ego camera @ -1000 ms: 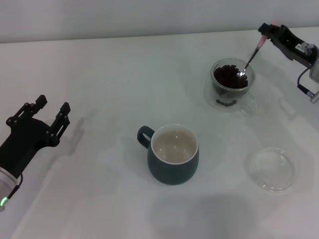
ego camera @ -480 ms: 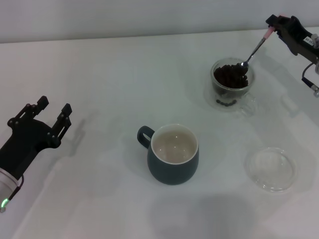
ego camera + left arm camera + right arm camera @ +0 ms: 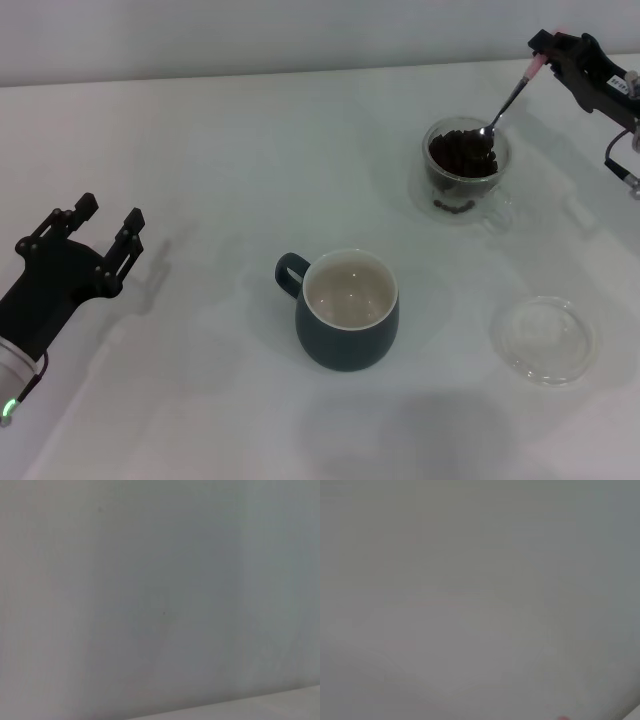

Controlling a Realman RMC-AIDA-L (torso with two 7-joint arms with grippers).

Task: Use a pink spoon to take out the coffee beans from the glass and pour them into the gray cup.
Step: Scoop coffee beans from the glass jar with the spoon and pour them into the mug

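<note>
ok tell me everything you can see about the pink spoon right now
The pink spoon is a slim teaspoon with a shiny metal bowl and neck and a pale pink handle. The right gripper holds it by the top of the handle, at the far right of the table. It slants down toward the robot's left, its bowl at the rim of the glass, right at the top of the coffee beans. Whether the bowl carries beans cannot be made out. Only the head view shows the spoon clearly.
</note>
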